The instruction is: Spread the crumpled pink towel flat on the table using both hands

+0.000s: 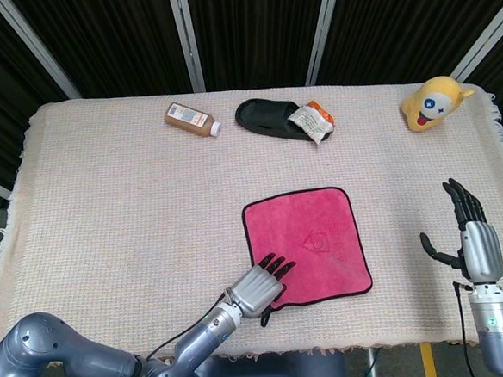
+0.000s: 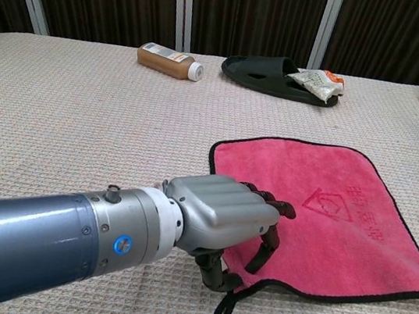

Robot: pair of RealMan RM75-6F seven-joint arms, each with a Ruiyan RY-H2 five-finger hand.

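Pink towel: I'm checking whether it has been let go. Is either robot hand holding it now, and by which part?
The left robot hand grips the pink towel at its near left corner. The right robot hand is open, off to the side.

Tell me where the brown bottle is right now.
The brown bottle with a white cap lies at the table's far edge, left of the black slipper.

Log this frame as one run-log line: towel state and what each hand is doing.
pink towel: flat | left hand: grips near-left corner | right hand: open, apart from towel
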